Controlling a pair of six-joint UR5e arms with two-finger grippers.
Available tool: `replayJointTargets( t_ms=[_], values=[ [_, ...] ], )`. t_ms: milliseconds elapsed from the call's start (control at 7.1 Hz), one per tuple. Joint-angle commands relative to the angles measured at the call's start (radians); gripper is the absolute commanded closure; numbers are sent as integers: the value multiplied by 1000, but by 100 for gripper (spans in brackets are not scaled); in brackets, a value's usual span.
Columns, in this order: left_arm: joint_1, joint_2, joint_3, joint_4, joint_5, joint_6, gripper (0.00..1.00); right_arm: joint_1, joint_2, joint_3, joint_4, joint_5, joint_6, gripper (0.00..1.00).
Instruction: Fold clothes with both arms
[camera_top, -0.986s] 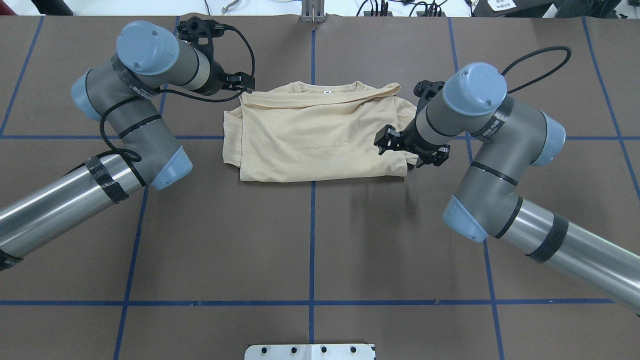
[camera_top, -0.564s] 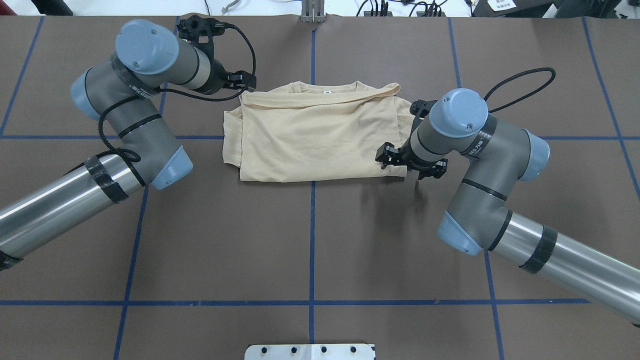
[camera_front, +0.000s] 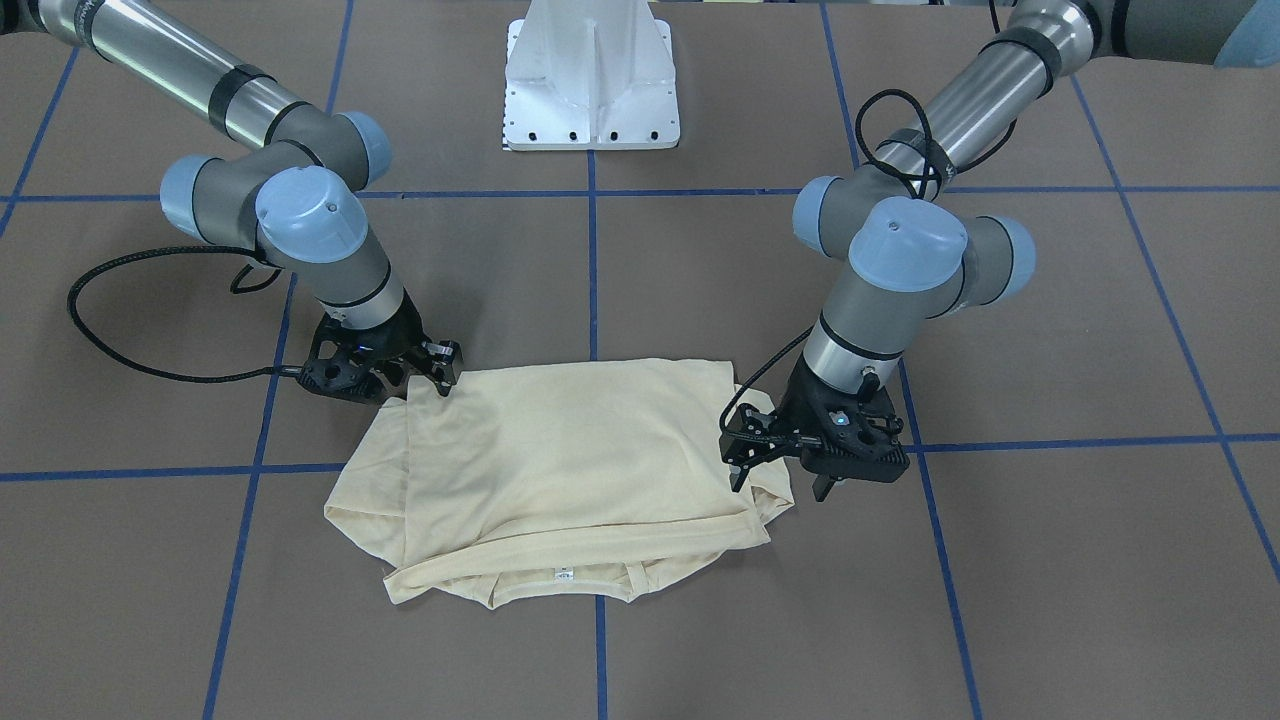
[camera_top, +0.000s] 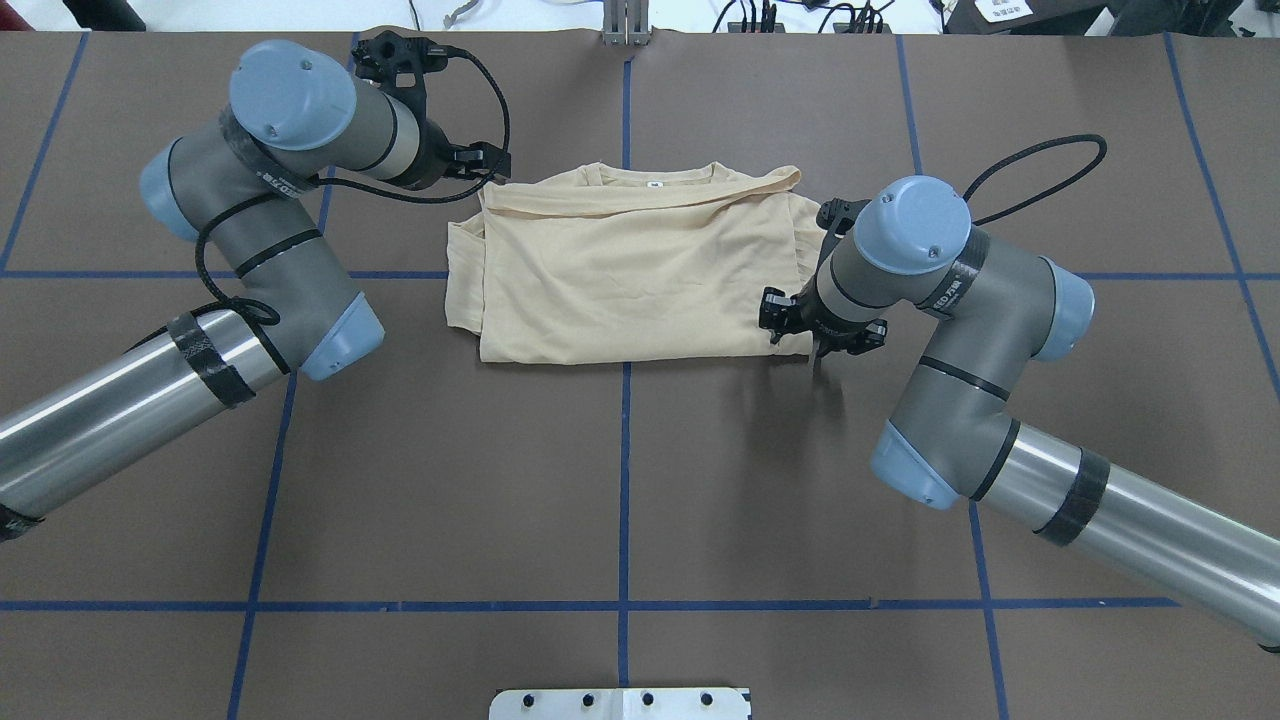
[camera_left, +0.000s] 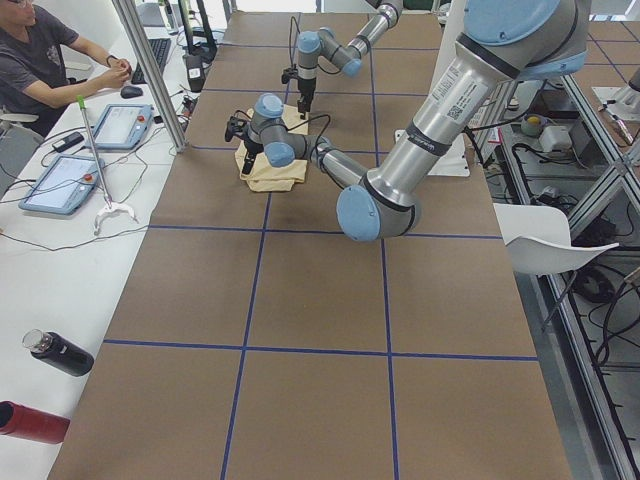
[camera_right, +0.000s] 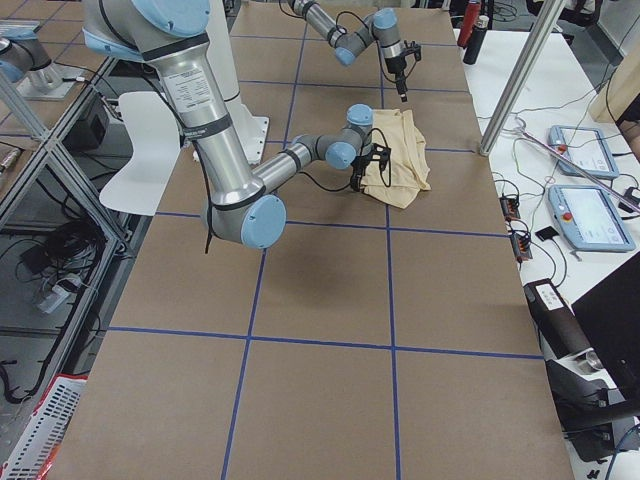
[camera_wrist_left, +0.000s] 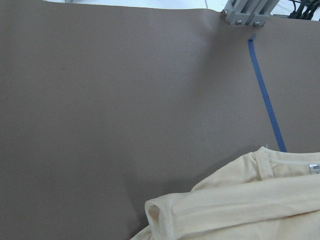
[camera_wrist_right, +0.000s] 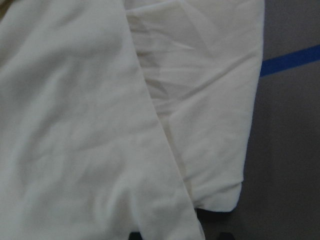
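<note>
My right gripper (camera_top: 814, 338) sits low over the near right corner of the T-shirt (camera_top: 620, 280), where the near fold meets the folded-in side. Its jaws stand apart with nothing clamped. My right wrist camera is filled with layered cream cloth, so close that I cannot tell whether the tips touch it. My left gripper (camera_top: 480, 162) hangs just beside the far left corner, by the shoulder fold, jaws also spread and holding nothing. Its wrist view looks down on bare brown table (camera_top: 620, 480), with the shirt's corner at the lower edge. The shirt lies in the far half of the table, across the blue tape lines (camera_top: 620, 605) that cross under its middle. The white pedestal base (camera_front: 592, 90) stands at my edge of the table, well apart from the cloth. An operator (camera_left: 45, 55) sits at a white bench (camera_left: 40, 250) beyond the far edge. The shirt is pale cream-yellow, folded into a rough rectangle with its plain side up and lightly wrinkled. The bottom hem is folded up to just below the collar, and a small white neck tag (camera_top: 652, 184) shows at the far edge.
</note>
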Motion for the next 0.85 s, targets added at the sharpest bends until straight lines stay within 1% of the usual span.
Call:
replayJointTargets(
  t_ms=[0,423,564,705],
  values=[
    [1,9,2,-3,0,3,1,0,11,-1,-6,0,5,100],
    [3,8,0,-3,1,3,1,0,14,9,-6,21,5,100],
    [3,8,0,-3,1,5,1,-5,10,29,-6,23,5,100],
    [3,8,-1,-3,1,8,1,-43,-4,75,-12,23,8,100]
  ],
)
